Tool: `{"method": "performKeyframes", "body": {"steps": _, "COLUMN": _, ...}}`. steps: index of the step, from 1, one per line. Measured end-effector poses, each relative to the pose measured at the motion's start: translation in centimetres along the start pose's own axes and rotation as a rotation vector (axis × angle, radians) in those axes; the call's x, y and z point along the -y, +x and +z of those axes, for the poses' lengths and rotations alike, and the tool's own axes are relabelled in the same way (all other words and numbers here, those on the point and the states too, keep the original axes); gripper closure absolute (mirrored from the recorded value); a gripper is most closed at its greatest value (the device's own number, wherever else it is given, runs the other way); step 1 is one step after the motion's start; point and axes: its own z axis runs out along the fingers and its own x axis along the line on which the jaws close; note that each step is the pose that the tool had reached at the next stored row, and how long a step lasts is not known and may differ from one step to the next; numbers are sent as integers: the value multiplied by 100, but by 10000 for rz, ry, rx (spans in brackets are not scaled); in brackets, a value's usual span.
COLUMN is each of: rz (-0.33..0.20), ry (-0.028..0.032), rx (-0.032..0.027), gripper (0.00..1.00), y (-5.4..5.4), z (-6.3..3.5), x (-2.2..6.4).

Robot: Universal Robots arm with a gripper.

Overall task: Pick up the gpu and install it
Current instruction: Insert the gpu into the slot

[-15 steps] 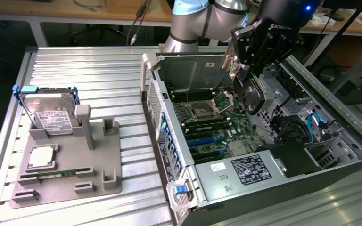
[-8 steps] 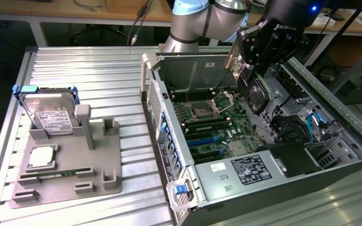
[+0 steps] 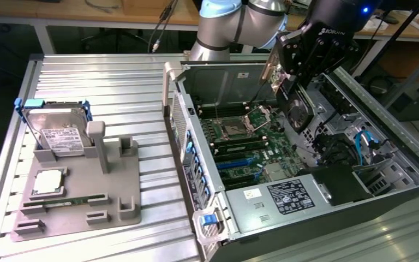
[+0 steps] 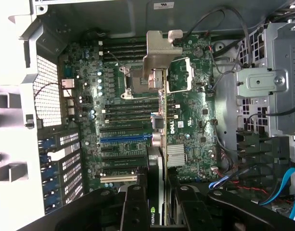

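— One open computer case (image 3: pixel 384 117) lies on its side at the exterior view's right of the table (image 3: pixel 107 82). Why?
— So the motherboard (image 4: pixel 195 110) faces up and its slots can be reached from above.
— And the gpu (image 4: pixel 160 139)?
— It hangs edge-down over that board, silver bracket toward the case's far end. I judge it clear of the slots, with its edge running across them.
— The tool (image 4: pixel 159 207)?
— Clenched on the gpu's two flat faces, so the card stands upright.
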Motion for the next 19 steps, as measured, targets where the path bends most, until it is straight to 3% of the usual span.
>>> {"method": "performKeyframes", "body": {"steps": 19, "rz": -406, "ry": -6, "rx": -16, "gripper": 73, "y": 0, "z": 0, "x": 0}}
